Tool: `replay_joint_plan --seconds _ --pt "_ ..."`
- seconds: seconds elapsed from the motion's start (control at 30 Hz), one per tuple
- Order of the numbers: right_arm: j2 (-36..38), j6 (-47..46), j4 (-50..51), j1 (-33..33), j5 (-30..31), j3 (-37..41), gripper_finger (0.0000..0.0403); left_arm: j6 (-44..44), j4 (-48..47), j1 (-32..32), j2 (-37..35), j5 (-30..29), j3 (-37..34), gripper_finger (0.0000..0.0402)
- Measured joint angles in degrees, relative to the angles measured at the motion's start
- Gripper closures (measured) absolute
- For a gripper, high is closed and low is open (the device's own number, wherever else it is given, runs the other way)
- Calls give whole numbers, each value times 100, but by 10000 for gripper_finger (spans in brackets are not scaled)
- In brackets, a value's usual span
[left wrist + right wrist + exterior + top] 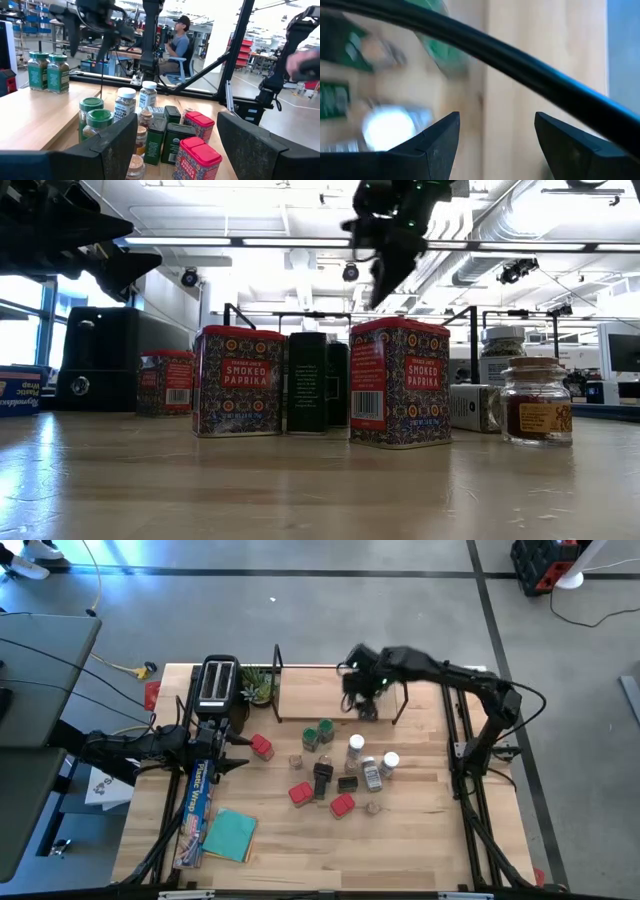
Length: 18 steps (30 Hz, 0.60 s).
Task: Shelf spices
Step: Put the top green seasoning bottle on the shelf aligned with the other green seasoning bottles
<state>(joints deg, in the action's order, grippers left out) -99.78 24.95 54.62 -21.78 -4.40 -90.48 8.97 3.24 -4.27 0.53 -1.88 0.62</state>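
Several spices (340,765) stand in the middle of the table: green-lidded jars (95,122), white-lidded jars (355,745), dark jars (322,775) and red paprika tins (400,380). Two green-lidded jars (48,71) stand on the shelf (310,700), a light board between black wire ends at the table's far side. My right gripper (362,700) hangs open above the shelf's right part, slanting down, with nothing between its fingers (440,140). My left gripper (175,150) rests open and level at the table's left side, facing the cluster.
A black toaster (218,683) and a small plant (258,688) stand left of the shelf. A long blue plastic wrap box (197,802) and a teal cloth (231,834) lie near the front left. A person (177,42) sits in the room beyond the table.
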Motion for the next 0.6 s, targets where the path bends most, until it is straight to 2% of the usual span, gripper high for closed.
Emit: replay_joint_plan --seconds 0.13,0.27,0.4,0.6 --pt "-1 -308 -1563 468 9 722 151 -1 -8 0 -1 32 0 133" --pt "-1 -1110 -2891 717 439 1201 151 -4 -15 0 -2 32 0 133" --pt "-24 -2243 -3452 789 373 1329 151 -4 -13 0 0 14 2 133" --pt "-365 -2180 -4098 1163 -209 1327 151 -6 39 2 0 -37 1 133"
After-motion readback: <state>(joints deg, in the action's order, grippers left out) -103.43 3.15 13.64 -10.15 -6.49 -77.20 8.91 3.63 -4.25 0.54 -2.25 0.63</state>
